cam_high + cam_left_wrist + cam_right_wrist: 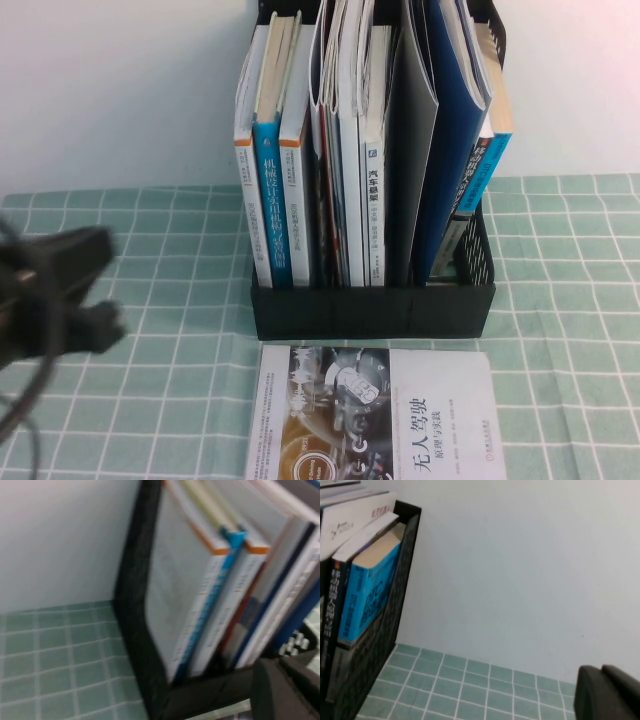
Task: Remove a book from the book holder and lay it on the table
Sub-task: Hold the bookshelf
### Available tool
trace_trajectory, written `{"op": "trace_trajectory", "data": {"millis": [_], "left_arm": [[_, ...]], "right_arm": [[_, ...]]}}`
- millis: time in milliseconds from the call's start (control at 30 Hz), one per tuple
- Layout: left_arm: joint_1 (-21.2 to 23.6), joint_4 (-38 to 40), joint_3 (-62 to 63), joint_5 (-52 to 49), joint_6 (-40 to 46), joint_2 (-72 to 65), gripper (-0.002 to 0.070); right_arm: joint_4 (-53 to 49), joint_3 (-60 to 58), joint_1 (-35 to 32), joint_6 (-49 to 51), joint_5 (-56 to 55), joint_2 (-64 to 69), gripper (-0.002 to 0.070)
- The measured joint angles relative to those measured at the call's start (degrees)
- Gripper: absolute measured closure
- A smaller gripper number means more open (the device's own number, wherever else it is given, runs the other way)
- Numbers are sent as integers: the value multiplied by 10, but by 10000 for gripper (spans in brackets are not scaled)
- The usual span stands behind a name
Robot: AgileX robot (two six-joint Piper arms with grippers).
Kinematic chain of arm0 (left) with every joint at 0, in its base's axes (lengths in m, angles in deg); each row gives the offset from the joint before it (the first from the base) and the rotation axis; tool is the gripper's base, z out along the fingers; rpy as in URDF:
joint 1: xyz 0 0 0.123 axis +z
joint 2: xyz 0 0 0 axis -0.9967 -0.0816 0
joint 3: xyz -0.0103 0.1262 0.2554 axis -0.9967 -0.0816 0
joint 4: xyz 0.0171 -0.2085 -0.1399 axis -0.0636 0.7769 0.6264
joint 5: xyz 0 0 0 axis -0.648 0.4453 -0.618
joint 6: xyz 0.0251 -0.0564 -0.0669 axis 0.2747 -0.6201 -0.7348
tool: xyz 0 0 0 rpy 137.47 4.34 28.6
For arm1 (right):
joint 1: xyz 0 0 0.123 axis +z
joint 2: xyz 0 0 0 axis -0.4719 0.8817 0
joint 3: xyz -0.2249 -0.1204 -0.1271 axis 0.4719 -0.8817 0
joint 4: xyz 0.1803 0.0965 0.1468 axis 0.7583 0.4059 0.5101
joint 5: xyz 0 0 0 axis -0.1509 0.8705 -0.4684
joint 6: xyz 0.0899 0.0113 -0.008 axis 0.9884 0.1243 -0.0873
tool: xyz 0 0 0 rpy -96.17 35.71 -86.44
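The black book holder (pixel 370 300) stands upright at the back middle of the green-check table (pixel 170 220), packed with books. The book with the cyan spine (pixel 488 160) leans in the holder's rightmost slot. It also shows in the right wrist view (pixel 370 592), beside the mesh side (pixel 380 645). My left gripper (pixel 70 290) hangs blurred over the table, left of the holder and apart from it. In the left wrist view its fingers (pixel 272 690) lie together, near the holder's front right corner. My right gripper (pixel 601 670) is shut and empty, right of the holder.
A white book with a sepia machinery photo (pixel 375 420) lies flat on the table just in front of the holder. A pale wall rises close behind the holder. A cable (pixel 25 400) hangs from the left arm.
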Motion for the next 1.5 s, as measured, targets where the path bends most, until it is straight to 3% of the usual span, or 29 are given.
{"op": "trace_trajectory", "data": {"millis": [267,467,767,1100,1500], "left_arm": [[-188,0,144,53,34,-217,678],[-251,0,231,89,36,-371,678],[-256,16,359,141,-7,-519,677],[-249,0,515,129,-5,-638,677],[-190,1,596,56,-25,-707,678]], "right_arm": [[-10,2,0,3,-159,114,678],[-45,2,0,38,-222,177,678],[-150,2,12,162,-358,260,678],[-202,2,18,167,-443,363,678],[-209,8,18,129,-590,521,664]]}}
